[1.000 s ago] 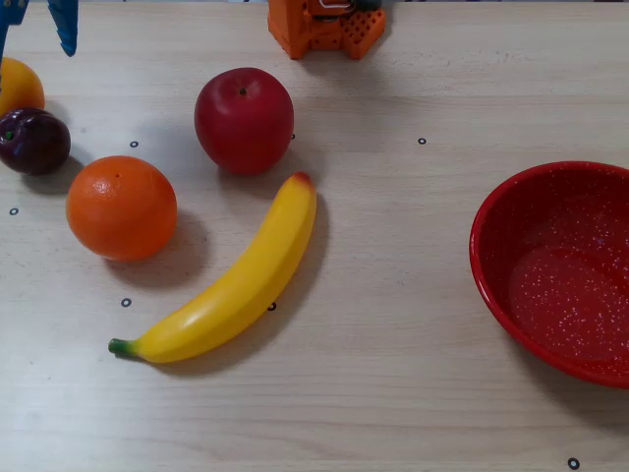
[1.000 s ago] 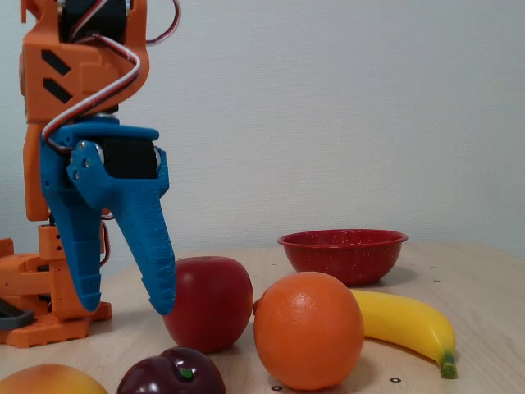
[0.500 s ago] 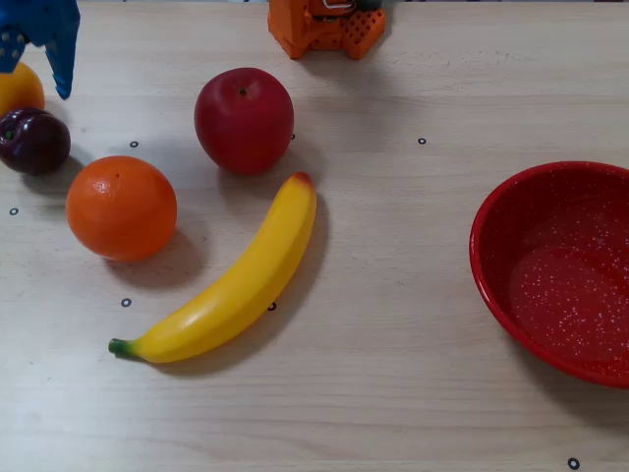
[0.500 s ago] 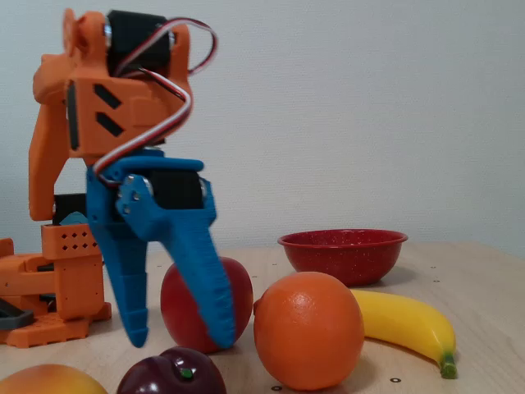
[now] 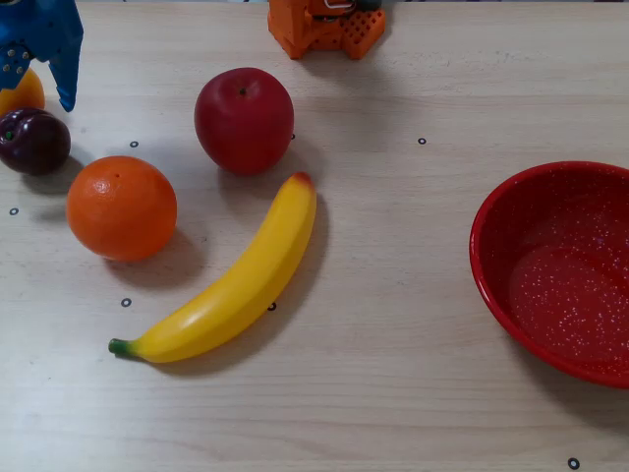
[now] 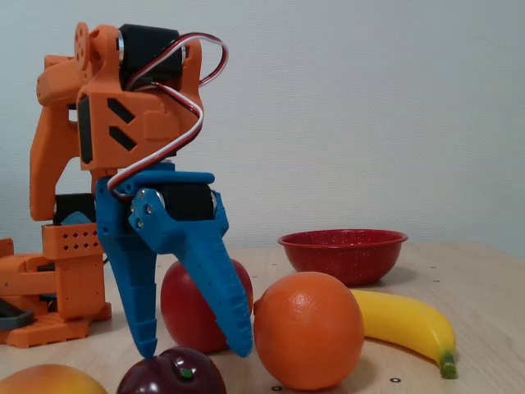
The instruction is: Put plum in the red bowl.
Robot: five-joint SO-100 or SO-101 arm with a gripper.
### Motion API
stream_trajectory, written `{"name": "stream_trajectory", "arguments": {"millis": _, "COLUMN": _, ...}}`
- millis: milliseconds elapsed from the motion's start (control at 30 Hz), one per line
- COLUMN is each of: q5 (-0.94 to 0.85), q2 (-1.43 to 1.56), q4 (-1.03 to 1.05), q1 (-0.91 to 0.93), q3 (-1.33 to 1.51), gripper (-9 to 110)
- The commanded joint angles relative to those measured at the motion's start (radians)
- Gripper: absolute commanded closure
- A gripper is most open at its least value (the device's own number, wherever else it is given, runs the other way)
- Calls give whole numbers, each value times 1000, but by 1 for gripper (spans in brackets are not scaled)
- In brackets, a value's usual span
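Note:
The plum [image 5: 34,141] is a small dark purple fruit at the far left of the overhead view, and it sits at the bottom edge of the fixed view [image 6: 171,375]. My blue gripper [image 5: 37,93] is open just behind and above it. In the fixed view the gripper [image 6: 195,350] has its two fingertips spread to either side of the plum's top, not touching it. The red bowl [image 5: 555,270] with white speckles stands empty at the right edge of the overhead view, and far back on the table in the fixed view [image 6: 343,253].
An orange [image 5: 121,206] lies right of the plum, and a yellow-orange fruit [image 5: 20,90] lies behind it under the gripper. A red apple [image 5: 244,120] and a banana [image 5: 226,285] occupy the middle left. The orange arm base [image 5: 326,25] is at the top.
The gripper has come down and forward toward the plum, from well above the table to fingertips beside the plum's top. The fruits and bowl have not moved.

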Motion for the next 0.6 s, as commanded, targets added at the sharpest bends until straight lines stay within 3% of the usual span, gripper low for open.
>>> {"name": "stream_trajectory", "arguments": {"millis": 0, "q5": -28, "q2": 44, "q4": -3, "q1": 25, "q3": -67, "gripper": 58}}
{"name": "stream_trajectory", "arguments": {"millis": 567, "q5": -74, "q2": 2, "q4": -32, "q1": 80, "q3": -48, "gripper": 57}}
